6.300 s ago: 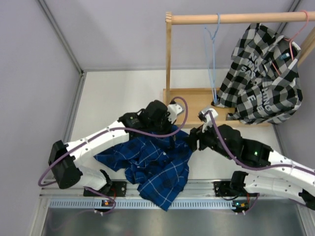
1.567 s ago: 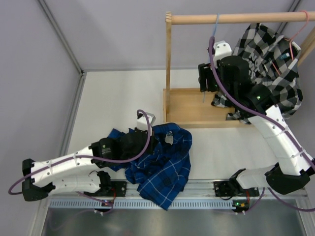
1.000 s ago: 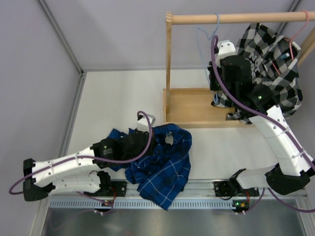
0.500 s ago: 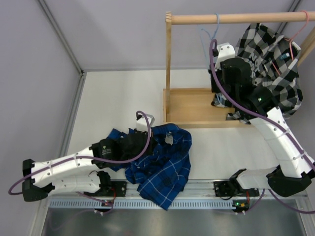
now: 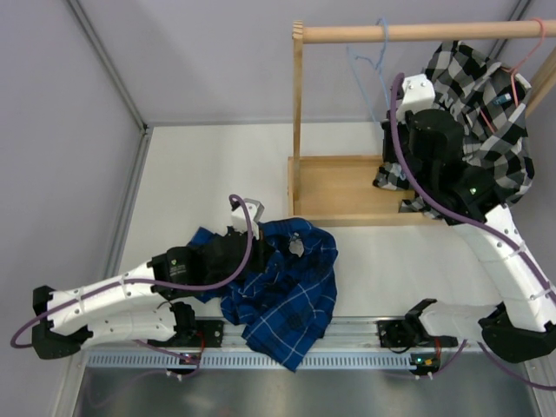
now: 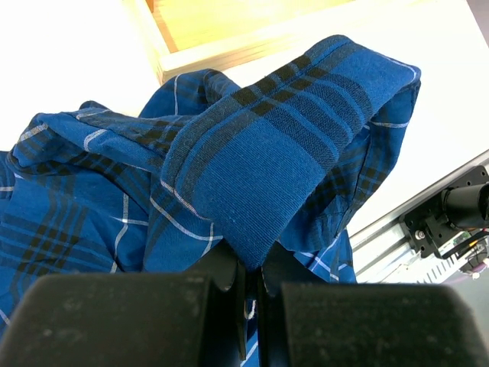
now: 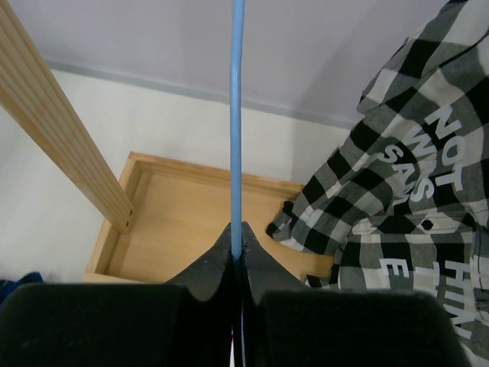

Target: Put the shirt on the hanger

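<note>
Blue cloth, soft and limp, is what the shirt (image 5: 282,291) looks to be. It will likely sag from any single pinch and slide on wire. The collar or a shoulder seam seems the best hold, since that keeps the neck open for threading. It lies crumpled on the table (image 5: 208,174) at about 6 o'clock in the overhead view, near the wooden rack base (image 5: 334,187). It is royal blue with thin white lines and darker bands, and the folds hide which part is which.

The left gripper (image 6: 250,264) has its fingers pressed together on a thick fold of the shirt, which stands up in a hump in front of the wrist camera.

The hanger (image 5: 369,61) is thin light-blue wire. It looks light and springy, so it may twist or swing if pulled off-centre. Its hook is over the wooden rod (image 5: 417,33) at about 1 o'clock, just to 9 o'clock of a black-and-white checked shirt (image 5: 473,130). The right gripper (image 7: 238,238) is clamped on the hanger's wire, which runs straight up towards 12 o'clock in the wrist view.
</note>
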Robot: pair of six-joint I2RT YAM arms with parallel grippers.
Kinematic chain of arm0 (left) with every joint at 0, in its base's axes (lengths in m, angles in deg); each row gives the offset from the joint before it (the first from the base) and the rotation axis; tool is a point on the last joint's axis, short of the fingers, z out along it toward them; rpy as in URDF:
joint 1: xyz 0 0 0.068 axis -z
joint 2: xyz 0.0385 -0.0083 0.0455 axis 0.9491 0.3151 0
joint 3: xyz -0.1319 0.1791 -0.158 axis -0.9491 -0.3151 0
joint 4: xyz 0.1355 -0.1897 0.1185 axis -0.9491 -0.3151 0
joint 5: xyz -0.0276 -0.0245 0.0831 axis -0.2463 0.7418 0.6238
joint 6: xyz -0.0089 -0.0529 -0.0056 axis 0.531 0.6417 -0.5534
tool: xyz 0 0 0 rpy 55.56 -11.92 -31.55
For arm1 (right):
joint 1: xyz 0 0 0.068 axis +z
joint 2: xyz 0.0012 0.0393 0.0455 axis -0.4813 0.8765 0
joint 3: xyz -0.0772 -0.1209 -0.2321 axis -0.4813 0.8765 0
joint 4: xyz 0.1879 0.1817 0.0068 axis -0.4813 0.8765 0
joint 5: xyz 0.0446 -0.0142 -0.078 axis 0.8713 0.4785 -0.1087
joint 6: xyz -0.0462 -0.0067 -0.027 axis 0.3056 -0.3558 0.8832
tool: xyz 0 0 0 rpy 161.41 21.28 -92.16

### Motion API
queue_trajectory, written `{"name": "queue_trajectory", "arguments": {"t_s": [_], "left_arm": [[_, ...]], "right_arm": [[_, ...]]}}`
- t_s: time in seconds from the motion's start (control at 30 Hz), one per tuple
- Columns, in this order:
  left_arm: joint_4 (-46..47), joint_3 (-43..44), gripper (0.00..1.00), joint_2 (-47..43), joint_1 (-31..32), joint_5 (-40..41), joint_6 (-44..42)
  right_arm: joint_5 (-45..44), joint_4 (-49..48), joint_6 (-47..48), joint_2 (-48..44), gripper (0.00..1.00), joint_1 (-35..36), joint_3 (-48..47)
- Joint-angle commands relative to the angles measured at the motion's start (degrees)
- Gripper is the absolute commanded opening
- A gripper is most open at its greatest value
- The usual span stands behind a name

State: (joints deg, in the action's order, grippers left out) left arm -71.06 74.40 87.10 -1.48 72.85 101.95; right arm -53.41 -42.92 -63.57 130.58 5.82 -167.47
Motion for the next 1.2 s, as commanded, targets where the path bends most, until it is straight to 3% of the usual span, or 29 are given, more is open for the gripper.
{"name": "queue_trajectory", "arguments": {"t_s": [0.0,0.4,0.53,0.63,0.7,0.83,0.93,1.17], "left_arm": [[1.04,-0.13,0.0,-1.39,-0.1,1.08,1.07],[0.87,0.83,0.0,-3.06,-0.1,6.7,3.97],[-0.98,2.32,0.0,-2.98,-0.54,10.04,6.87],[-2.29,5.31,0.0,-0.35,-4.21,9.35,6.35],[-2.21,6.89,0.0,2.81,-7.9,6.64,4.25],[-0.46,9.97,0.0,8.09,-20.46,-8.2,-1.02],[0.07,11.38,0.0,11.78,-25.57,-14.71,-5.06],[3.85,11.47,0.0,14.34,-32.79,-26.42,-6.92]], "right_arm": [[-1.16,-9.28,0.69,-3.05,0.0,-1.54,-1.18],[5.96,-11.31,1.13,-4.89,0.0,-3.3,-4.0],[10.25,-7.27,-0.09,-9.54,0.0,-3.3,1.17],[15.77,-1.83,-3.78,-14.99,0.0,-3.3,6.6],[21.66,-0.15,-5.19,-20.43,0.0,-3.3,10.22],[48.41,1.69,-4.58,-29.58,0.0,-3.3,20.84],[59.45,0.82,-5.01,-35.82,0.0,-3.21,29.03],[59.22,4.41,-8.62,-43.47,0.0,-3.3,40.46]]}}
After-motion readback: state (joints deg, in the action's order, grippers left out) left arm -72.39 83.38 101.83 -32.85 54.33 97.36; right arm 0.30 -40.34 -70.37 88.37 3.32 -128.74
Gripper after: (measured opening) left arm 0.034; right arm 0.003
